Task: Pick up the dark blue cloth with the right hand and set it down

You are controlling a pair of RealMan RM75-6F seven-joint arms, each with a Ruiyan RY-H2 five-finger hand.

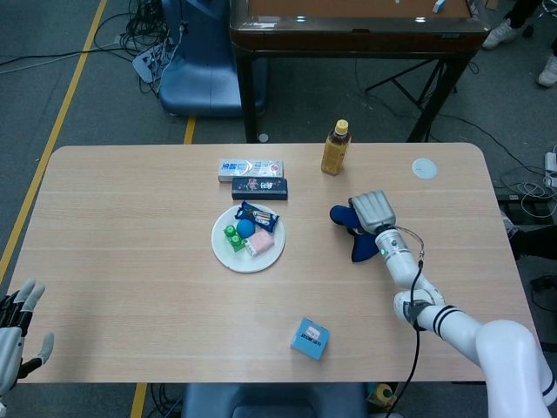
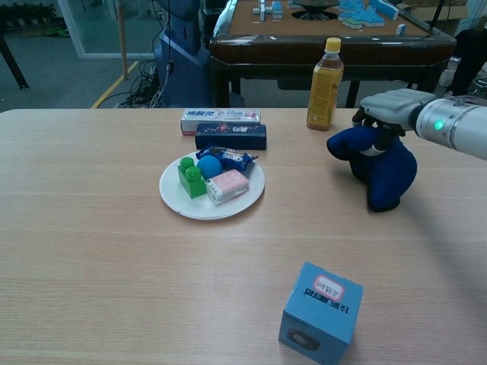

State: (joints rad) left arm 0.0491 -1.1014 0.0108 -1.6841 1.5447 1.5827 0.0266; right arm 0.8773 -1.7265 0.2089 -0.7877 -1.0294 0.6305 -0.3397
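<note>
A wide, light wooden desk [image 1: 130,261] fills both views, seen from above in the head view and from its near edge in the chest view. On its right side the robot's right arm reaches in, and the right hand [image 2: 394,106] grips the dark blue cloth [image 2: 377,163] from above, fingers curled into its top; the cloth hangs bunched below the hand, and whether its lowest fold touches the desk cannot be told. Just beyond the cloth stands a bottle of amber drink with a yellow cap [image 2: 325,74], upright. Near the middle of the desk sits a round white plate [image 1: 228,257] carrying green toy blocks, a small blue ball, a pink packet and a dark snack wrapper. Behind the plate lie two long boxes side by side, a pale toothpaste box [image 1: 251,168] and a dark blue box [image 1: 259,187]. A light blue cube-shaped box [image 2: 319,313] sits near the front edge. At the lower left corner of the head view, the left hand [image 1: 16,335] is partly visible, fingers spread and holding nothing.
</note>
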